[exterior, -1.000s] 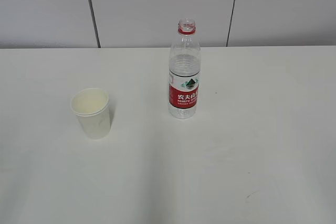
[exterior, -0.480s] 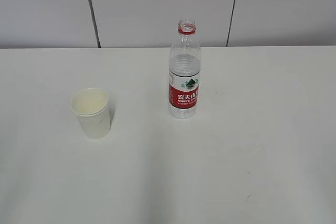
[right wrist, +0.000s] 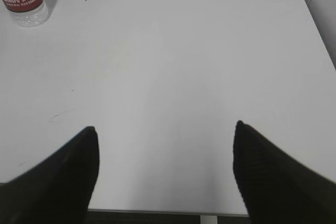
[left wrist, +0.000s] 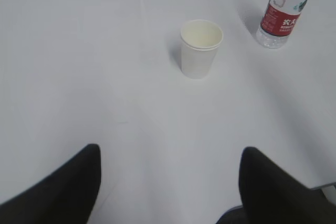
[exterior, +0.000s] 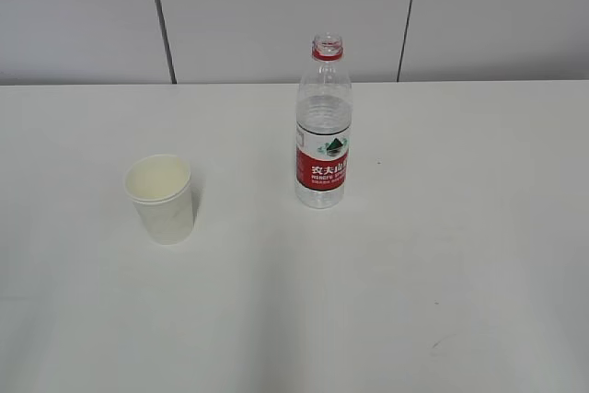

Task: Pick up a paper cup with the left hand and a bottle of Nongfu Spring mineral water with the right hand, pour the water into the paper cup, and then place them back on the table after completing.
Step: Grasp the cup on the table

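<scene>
cup (left wrist: 201, 47) beyond left end effector (left wrist: 170, 182) (splayed), apart

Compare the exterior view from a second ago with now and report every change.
Nothing visibly changed. The paper cup and the uncapped bottle stand upright and apart on the table in the same spots, and neither arm has entered the exterior view. The wrist views show the left gripper and right gripper open, empty and short of both things.
</scene>
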Controlling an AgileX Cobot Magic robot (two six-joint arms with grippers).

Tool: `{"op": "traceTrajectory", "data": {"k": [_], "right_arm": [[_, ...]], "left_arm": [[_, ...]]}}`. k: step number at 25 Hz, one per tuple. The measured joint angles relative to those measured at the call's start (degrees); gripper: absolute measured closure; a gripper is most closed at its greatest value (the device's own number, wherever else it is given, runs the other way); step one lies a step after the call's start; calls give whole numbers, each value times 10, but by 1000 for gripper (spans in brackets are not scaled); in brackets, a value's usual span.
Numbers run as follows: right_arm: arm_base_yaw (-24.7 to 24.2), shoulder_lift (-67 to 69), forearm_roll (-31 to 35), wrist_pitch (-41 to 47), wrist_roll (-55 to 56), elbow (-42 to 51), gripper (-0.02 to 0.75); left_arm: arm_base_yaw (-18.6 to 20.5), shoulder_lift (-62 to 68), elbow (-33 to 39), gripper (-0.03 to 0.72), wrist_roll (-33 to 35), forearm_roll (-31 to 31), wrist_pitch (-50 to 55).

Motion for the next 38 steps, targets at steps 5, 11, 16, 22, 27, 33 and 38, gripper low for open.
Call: {"op": "traceTrajectory", "data": {"k": [5,11,16,22,27,33,38], "right_arm": [[0,0,0,0,0,0,150],[0,0,0,0,0,0,150],[0,0,0,0,0,0,150],[0,0,0,0,0,0,150],[0,0,0,-1,0,0,150],[0,0,0,-1,0,0,150],[0,0,0,-1,0,0,150]], "left_arm": [[0,0,0,188,0,0,0],[0,0,0,188,0,0,0],[0,0,0,188,0,0,-1],[0,0,-7,188,0,0,-28],[0,0,-8,188,0,0,-123],[0,0,15,188,0,23,-219],[0,0,64,188,0,32,-276]]}}
